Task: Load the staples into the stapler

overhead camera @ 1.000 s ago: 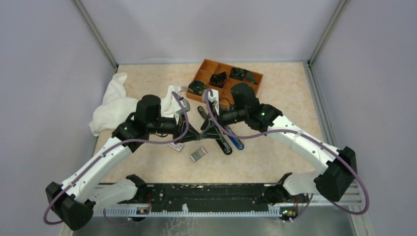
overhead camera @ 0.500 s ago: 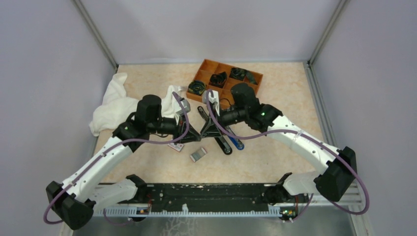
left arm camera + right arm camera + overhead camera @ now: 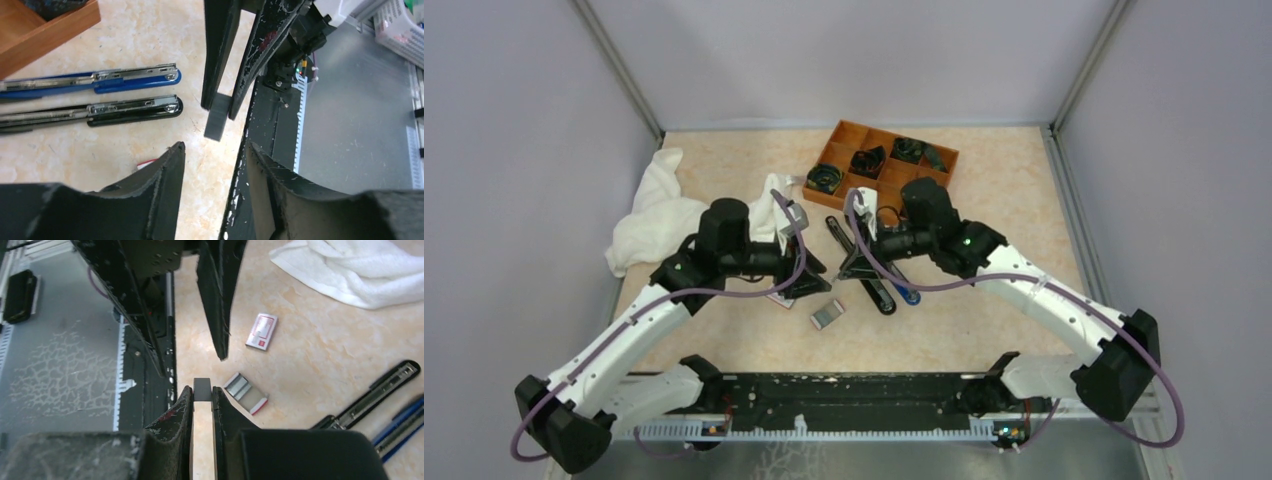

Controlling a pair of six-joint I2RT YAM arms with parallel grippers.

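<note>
Beige marbled tabletop (image 3: 1004,190) spreads beneath both arms, with plain grey walls around it. Beyond the grippers we see an orange-brown wooden tray (image 3: 50,32) divided into compartments, several of them holding dark coiled objects (image 3: 867,160) that we cannot identify.

Our right gripper (image 3: 202,391) is pinched on a small silver-grey block of staples (image 3: 202,384), which sticks out past its fingertips, clear of the table. Facing it, just apart, our left gripper (image 3: 214,147) stands spread with nothing between its fingers.

A grey slide-out carton drawer with a red end (image 3: 245,392) lies on the table just beside the right gripper. A flat white carton with a red label (image 3: 261,331) lies near the left gripper's fingers. To the right gripper's right lie a slim all-black stapler (image 3: 370,395) and a blue-and-black stapler (image 3: 402,425), parallel, with their metal channels showing. A crumpled white cloth (image 3: 350,270) lies beyond the left gripper.
</note>
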